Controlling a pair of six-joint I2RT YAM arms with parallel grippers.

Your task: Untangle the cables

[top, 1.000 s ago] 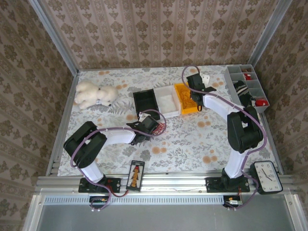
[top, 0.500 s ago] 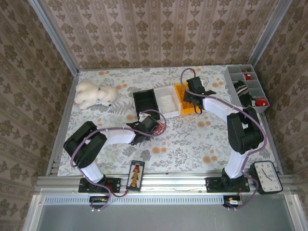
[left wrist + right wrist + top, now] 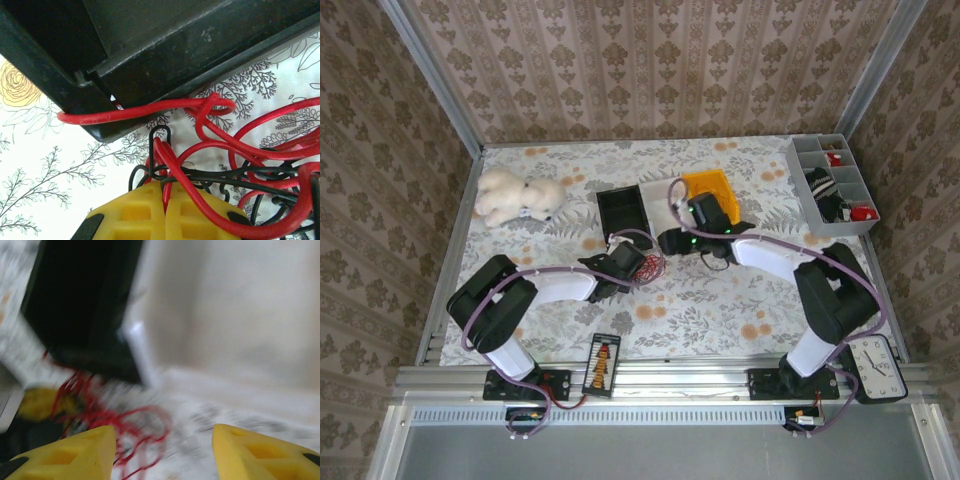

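Note:
The cables (image 3: 649,265) form a small red and dark tangle on the flowered table, just near of a black bin (image 3: 623,210). My left gripper (image 3: 628,266) lies low at the tangle's left. In the left wrist view its yellow fingers (image 3: 135,215) are pressed together on a red strand of the cables (image 3: 235,150). My right gripper (image 3: 666,243) hovers just right of the tangle. In the blurred right wrist view it (image 3: 165,455) stands open with the red cables (image 3: 125,425) lying between and ahead of its fingers, untouched.
A white bin (image 3: 225,315) sits beside the black bin (image 3: 80,300), and a yellow bin (image 3: 712,185) stands behind the right arm. A grey compartment tray (image 3: 835,185) is far right, a plush toy (image 3: 515,195) far left, a clock (image 3: 875,365) and a small rack (image 3: 602,365) at the near edge.
My right gripper has opened and swung left and nearer, from over the yellow bin to beside the tangle. The left gripper has stayed shut on the cables.

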